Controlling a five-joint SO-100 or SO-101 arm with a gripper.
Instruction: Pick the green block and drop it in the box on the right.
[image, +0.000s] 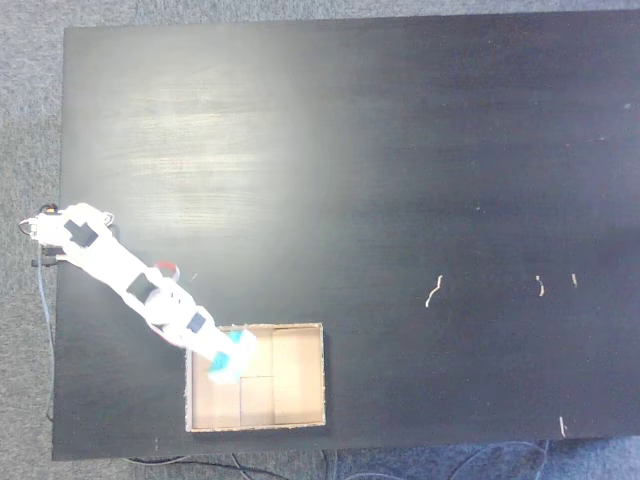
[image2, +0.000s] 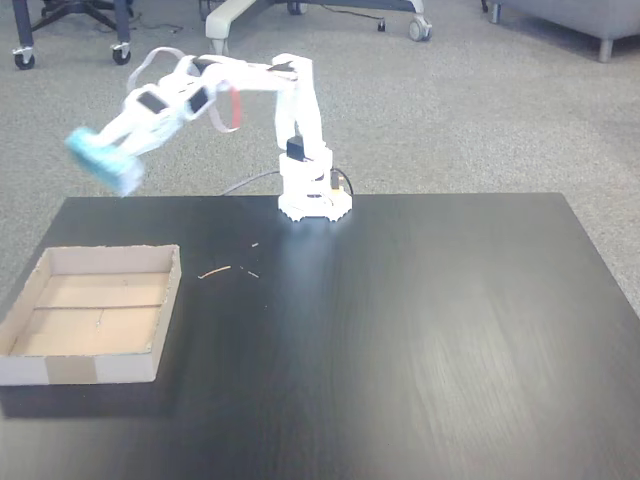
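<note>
Black table (image2: 420, 330) fills both fixed views, grey carpet around it — chair casters (image2: 122, 50) at the top edge. Gripper (image2: 108, 165) hangs blurred, upper left, fingers closed around the green block (image2: 90, 150), above the box (image2: 160, 330) at lower left.

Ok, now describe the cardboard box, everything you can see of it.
The box is a shallow, open-topped rectangular tray of tan cardboard with low walls and a paler floor creased into panels. It sits flat on the black table, empty as far as the side fixed view shows, at the table's left side there. In the top-down fixed view the box lies against the bottom edge, with the gripper over its upper left corner. Nothing is seen touching it besides the table.
</note>
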